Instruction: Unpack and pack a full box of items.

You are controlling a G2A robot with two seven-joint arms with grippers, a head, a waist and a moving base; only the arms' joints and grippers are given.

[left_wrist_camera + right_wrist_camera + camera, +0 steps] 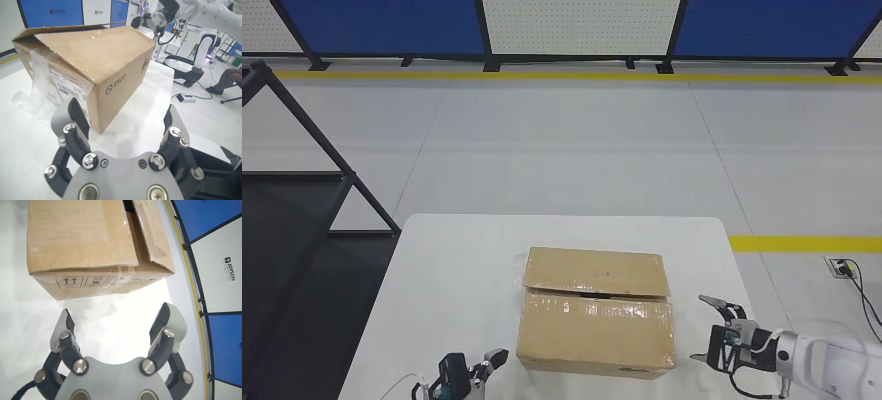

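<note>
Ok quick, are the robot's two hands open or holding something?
Left gripper: open, holding nothing.
Right gripper: open, holding nothing.

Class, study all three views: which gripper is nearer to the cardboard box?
Left, narrowly. The left gripper sits at the near left corner of the cardboard box, jaws open and almost touching it. The right gripper is off its right end, with bare table between.

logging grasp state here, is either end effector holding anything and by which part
Nothing is held. The left end effector and the right end effector are both open, each apart from the cardboard box on the table.
</note>
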